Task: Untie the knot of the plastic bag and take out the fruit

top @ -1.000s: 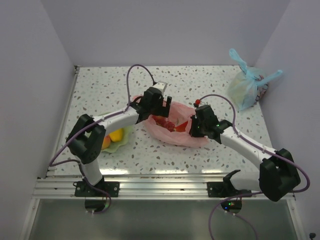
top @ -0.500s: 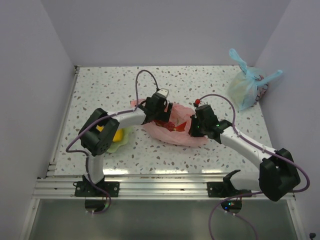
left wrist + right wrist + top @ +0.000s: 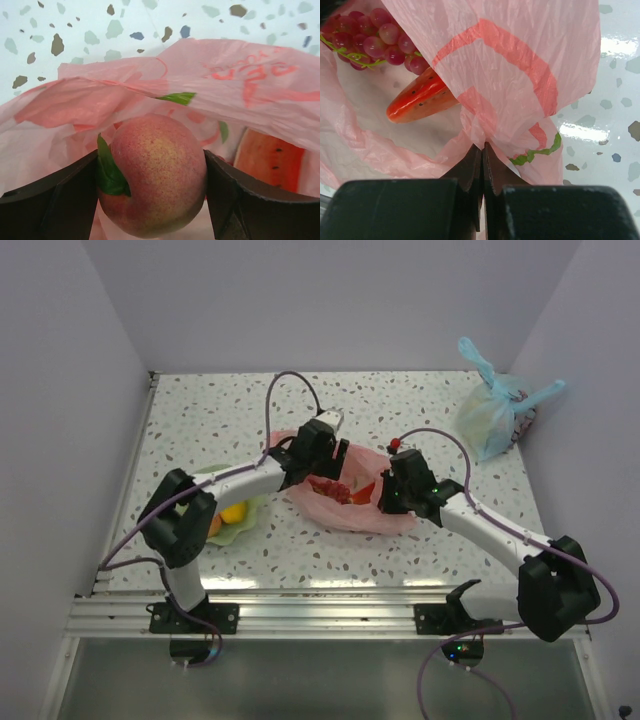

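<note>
Near left: green bowl point(image 3: 250, 507) holds a yellow fruit point(image 3: 233, 512) and an orange fruit point(image 3: 213, 525). Centre of table point(image 3: 200, 410): plastic bag point(image 3: 345, 515), crumpled, mouth open. Right gripper point(image 3: 482, 147) at its near-right edge, fingers pressed together on a fold of the pink film. Inside the bag: watermelon slice point(image 3: 420, 97), grape cluster point(image 3: 375, 42) to the left of it. Left gripper point(image 3: 151, 165) at the bag's far-left side, fingers spread around a peach point(image 3: 160, 175), touching both its sides. Far right: blue bag point(image 3: 492, 418), tied.
</note>
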`<state>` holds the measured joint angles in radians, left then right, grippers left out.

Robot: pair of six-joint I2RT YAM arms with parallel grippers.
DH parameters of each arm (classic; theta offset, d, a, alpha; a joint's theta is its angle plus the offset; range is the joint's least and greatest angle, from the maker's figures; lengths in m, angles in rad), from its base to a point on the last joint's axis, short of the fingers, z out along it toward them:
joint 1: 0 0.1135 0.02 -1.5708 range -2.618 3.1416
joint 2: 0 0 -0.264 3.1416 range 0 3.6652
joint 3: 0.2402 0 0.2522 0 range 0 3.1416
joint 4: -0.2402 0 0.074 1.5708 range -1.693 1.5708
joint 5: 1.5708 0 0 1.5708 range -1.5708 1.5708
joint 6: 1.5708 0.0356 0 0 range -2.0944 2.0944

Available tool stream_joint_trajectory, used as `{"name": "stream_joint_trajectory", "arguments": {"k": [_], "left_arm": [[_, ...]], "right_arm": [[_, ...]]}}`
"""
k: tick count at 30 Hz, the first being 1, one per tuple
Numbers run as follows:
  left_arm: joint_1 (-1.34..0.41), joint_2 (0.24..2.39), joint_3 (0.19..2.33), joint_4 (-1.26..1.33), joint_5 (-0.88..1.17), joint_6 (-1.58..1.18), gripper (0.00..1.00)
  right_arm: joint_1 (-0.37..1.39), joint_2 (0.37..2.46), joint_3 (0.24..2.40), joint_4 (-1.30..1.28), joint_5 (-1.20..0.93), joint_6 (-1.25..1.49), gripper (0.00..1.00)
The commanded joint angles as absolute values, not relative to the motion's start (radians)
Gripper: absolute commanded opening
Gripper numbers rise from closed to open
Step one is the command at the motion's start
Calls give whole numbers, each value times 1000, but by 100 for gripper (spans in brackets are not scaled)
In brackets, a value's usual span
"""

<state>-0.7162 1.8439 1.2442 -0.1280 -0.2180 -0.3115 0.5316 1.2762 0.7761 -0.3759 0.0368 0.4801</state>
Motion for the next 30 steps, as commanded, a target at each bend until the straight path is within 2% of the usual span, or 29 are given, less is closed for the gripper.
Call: {"name": "stream_joint_trajectory", "arguments": {"k": [1, 8, 12, 17, 23, 30], "left_arm": [[-744, 1709, 1252, -159, -192, -296, 58], [-770, 1533, 1232, -248, -5, -350, 58], [-758, 1410, 1190, -313, -52, -379, 58], [-638, 1289, 1158, -440, -207, -423, 58], [-419, 1157, 1020, -477, -270, -482, 58], [-230, 1167, 881, -413, -276, -463, 65]], "right_arm": [[528, 1269, 827, -379, 78, 469, 0], [515, 1269, 834, -397, 121, 476, 0], [509, 1258, 833, -400, 133, 471, 0], [505, 1253, 825, -402, 138, 465, 0], [503, 1250, 818, -402, 127, 457, 0], [502, 1243, 808, -402, 115, 451, 0]]}}
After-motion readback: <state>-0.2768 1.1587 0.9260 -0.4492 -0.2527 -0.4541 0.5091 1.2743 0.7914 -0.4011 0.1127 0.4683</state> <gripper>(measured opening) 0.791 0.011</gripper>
